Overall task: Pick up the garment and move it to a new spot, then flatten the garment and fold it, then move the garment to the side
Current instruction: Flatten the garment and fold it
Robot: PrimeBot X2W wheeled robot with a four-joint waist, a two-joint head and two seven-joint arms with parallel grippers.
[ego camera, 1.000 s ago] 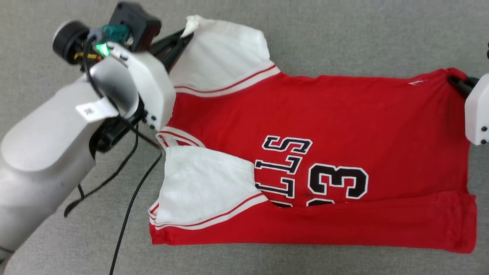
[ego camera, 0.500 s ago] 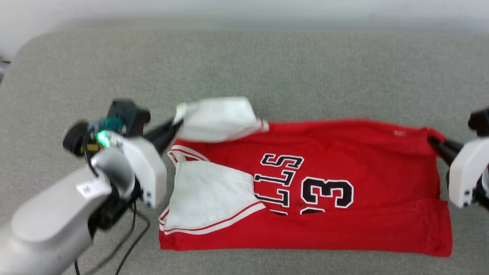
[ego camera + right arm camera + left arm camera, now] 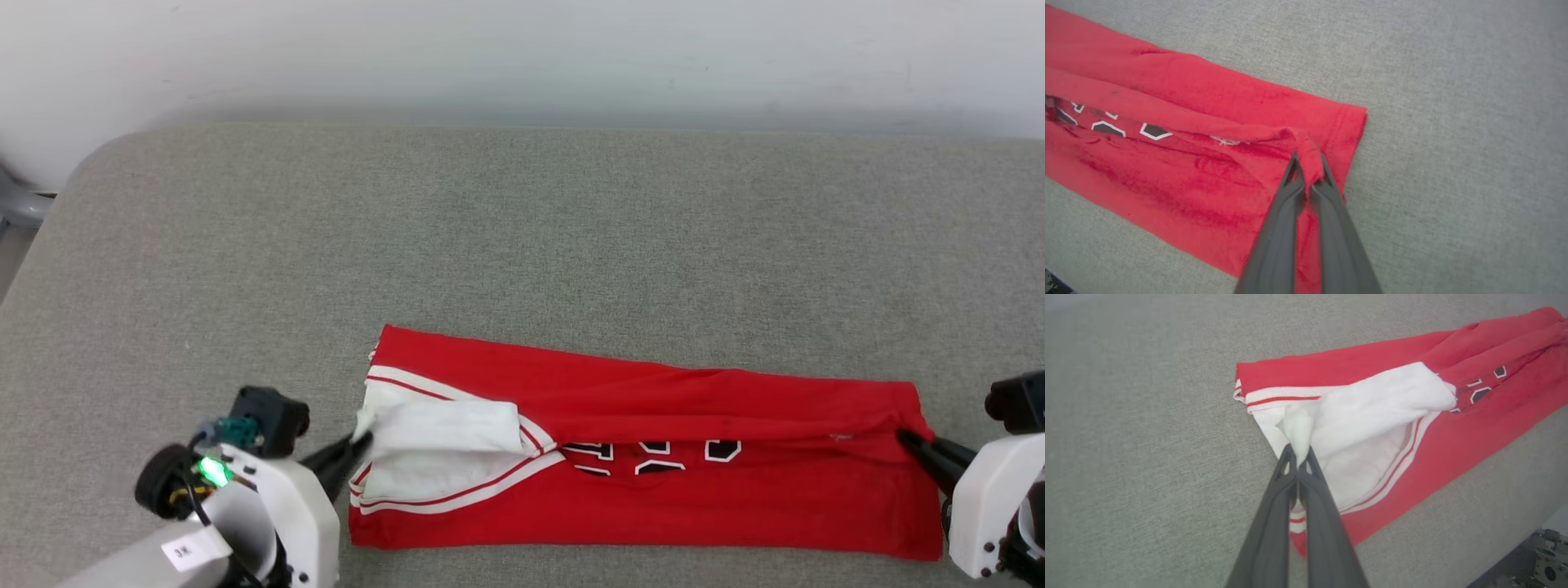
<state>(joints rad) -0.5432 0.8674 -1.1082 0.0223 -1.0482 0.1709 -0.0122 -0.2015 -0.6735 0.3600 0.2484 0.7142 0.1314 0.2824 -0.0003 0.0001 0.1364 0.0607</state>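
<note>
Folded over now: far edge of garment (image 3: 653, 514) pulled toward near edge since a second ago, lettering (image 3: 653, 457) nearly covered.

Head view: garment lies as long red band on near side of grey tabletop (image 3: 522, 229). Left end effector (image 3: 359, 441) clamped on white sleeve (image 3: 445, 425); right end effector (image 3: 904, 438) clamped on red corner (image 3: 913, 412).

Left wrist view: fingers (image 3: 1271, 522) pinched tight on bunched white sleeve.

Right wrist view: fingers (image 3: 1278, 228) pinched on gathered red corner beside hem (image 3: 1355, 134); lettering scraps peek under fold.

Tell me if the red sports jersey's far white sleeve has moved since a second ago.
Yes. The left gripper carried the sleeve toward the robot, over the other white sleeve, nearer the jersey's near folded edge.
</note>
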